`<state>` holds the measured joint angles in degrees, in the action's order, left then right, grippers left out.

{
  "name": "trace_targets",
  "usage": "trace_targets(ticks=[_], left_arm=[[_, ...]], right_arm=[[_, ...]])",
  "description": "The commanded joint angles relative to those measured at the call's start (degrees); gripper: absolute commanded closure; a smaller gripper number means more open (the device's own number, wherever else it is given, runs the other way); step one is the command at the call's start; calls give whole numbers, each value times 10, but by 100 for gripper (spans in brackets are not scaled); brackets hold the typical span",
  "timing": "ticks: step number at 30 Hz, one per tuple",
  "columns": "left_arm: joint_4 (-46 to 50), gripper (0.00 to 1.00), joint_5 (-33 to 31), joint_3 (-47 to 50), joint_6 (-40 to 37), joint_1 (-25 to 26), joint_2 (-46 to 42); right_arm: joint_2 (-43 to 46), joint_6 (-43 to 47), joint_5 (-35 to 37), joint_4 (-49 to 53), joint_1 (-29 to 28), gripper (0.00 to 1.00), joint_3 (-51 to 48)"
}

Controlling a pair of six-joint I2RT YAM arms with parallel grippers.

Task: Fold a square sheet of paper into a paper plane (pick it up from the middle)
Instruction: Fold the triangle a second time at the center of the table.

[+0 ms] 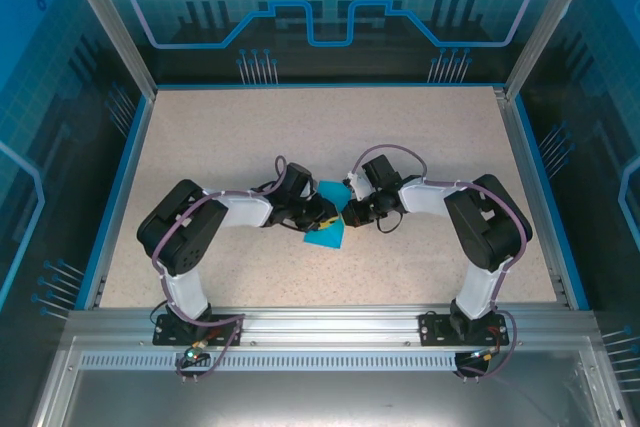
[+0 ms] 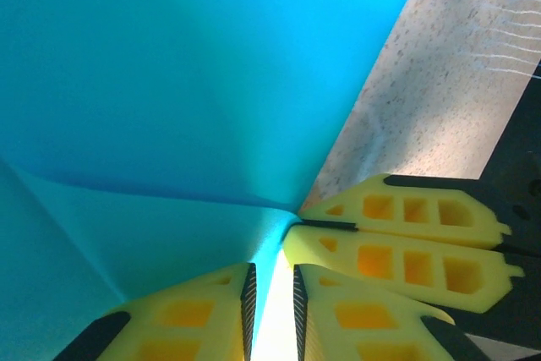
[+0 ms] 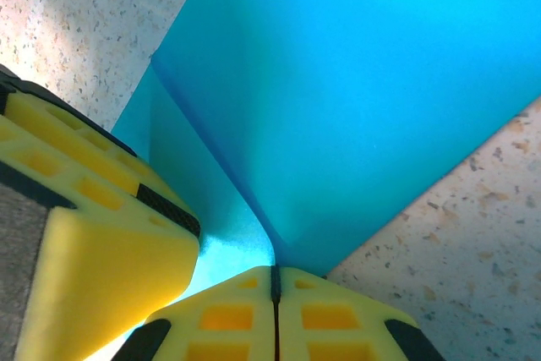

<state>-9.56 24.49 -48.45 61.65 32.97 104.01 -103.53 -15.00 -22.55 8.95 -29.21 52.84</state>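
The square sheet of paper (image 1: 327, 238) is bright cyan-blue and bent up along a crease at the table's middle, between both grippers. In the right wrist view the paper (image 3: 363, 82) rises in front of my right gripper (image 3: 275, 275), which is shut on its lower corner. In the left wrist view the paper (image 2: 186, 82) runs down into my left gripper (image 2: 272, 272), whose jaws stand a narrow gap apart with the sheet lying against the left pad. The right gripper's yellow fingers (image 2: 406, 234) pinch the fold just beside it. From above, left gripper (image 1: 322, 215) and right gripper (image 1: 350, 213) nearly touch.
The speckled beige table (image 1: 250, 137) has a blue rim and glass walls on three sides. Both arms bend inward toward the centre, their bases on the metal rail at the near edge.
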Motion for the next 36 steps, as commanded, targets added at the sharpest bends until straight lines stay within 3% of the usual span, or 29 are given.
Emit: trace_targets(ticks=[1,15,23,26,28,30,36], left_arm=[[-4,78,-1,15,9,4,7],[-18,82,-10,36,10,5,21],[-13,82,-11,34,9,5,18],[-13,82,-11,31,9,5,17],[-13,82,-11,30,9,5,16],[-12,82,-11,29,9,5,16],[-13,81,-10,24,9,5,18]], right_arm=[[-3,-5,-1,1,-4,93,11],[3,-8,2,6,-5,91,13],[77,-36,33,35,1,73,7],[110,-52,21,36,1,71,-13],[125,-66,-13,23,-3,75,-28],[130,-81,-46,10,-18,84,-48],[134,-141,-60,-32,-61,93,-86]])
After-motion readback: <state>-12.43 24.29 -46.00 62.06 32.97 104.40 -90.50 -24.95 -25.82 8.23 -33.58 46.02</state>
